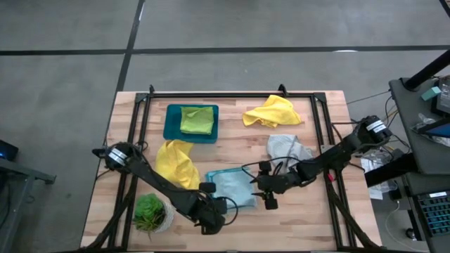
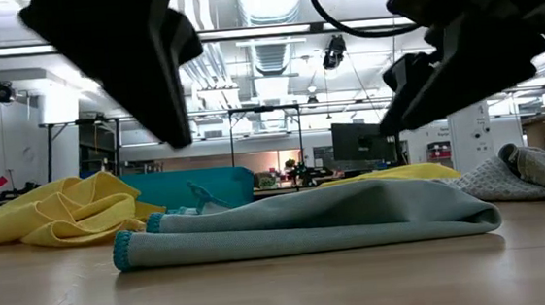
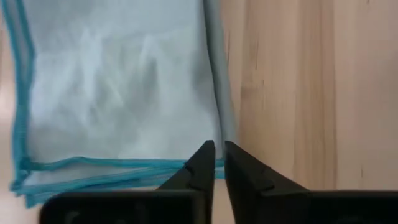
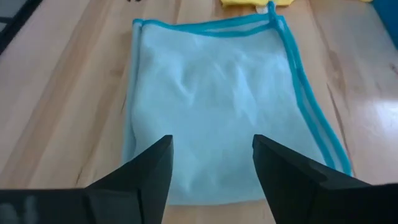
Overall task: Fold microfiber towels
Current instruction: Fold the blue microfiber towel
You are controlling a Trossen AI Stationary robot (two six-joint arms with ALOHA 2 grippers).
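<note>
A wooden tabletop (image 1: 232, 151) on a grey floor carries everything; only the low view shows the open workshop hall behind it. Going left to right in the high view: a potted plant (image 1: 149, 213), a crumpled yellow towel (image 1: 176, 163), a lime green towel (image 1: 197, 120) lying in the teal tray (image 1: 171, 124), the light blue towel (image 1: 232, 188) folded flat near the front edge, a second yellow towel (image 1: 271, 112) at the back, and a pale grey towel (image 1: 287, 147). The left pincer (image 3: 217, 157), its tips almost pressed together with a slim gap, hangs over the blue towel's hemmed edge; whether it touches the cloth is hard to tell. The right pincer (image 4: 211, 163) stands spread above the same towel, holding nothing. In the low view both pincers are cut off by the top edge
</note>
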